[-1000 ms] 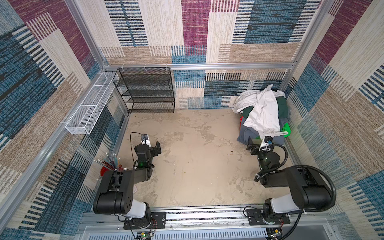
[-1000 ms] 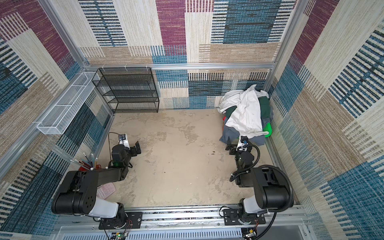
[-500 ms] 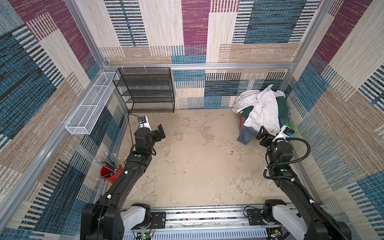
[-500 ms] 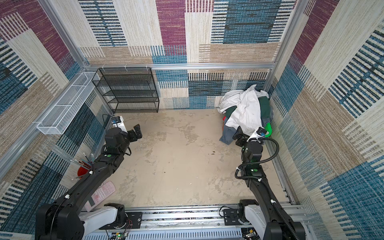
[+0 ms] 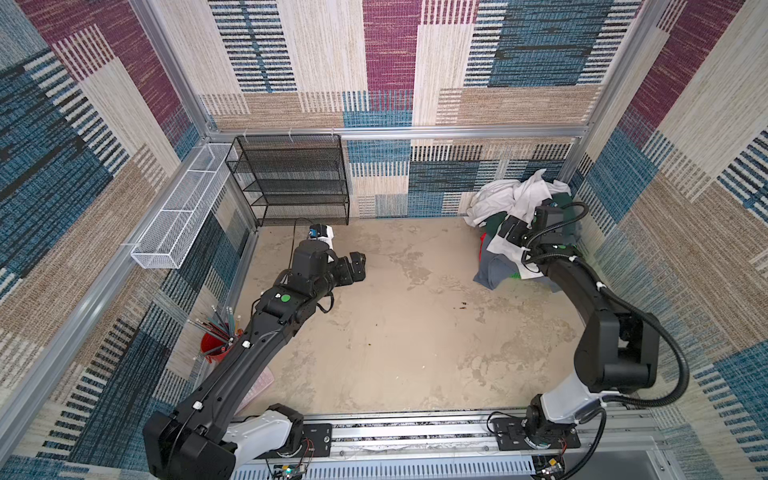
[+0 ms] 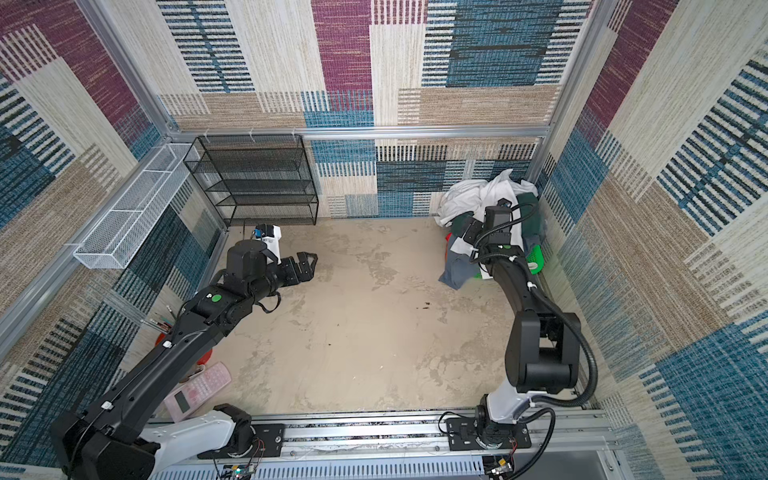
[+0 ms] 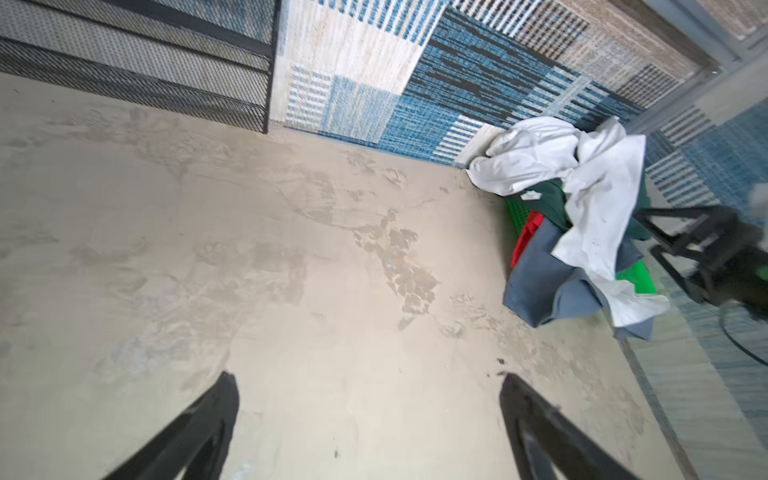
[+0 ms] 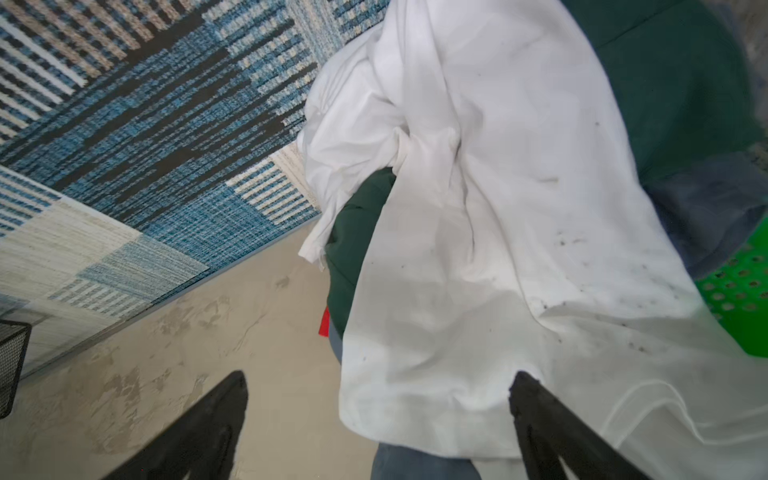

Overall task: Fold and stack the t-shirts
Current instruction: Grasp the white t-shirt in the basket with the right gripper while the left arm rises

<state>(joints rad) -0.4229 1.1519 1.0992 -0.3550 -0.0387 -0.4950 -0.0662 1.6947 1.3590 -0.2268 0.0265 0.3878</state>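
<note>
The crumpled white cloth t-shirt (image 8: pixel 478 216) draped at the far right looks light and limp, so the open right hand (image 8: pixel 379 376) should pinch its hanging hem.

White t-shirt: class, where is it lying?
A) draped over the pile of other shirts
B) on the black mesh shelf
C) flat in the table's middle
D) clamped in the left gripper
A: the white t-shirt drapes over the dark green shirt and the grey-blue shirt.
</note>
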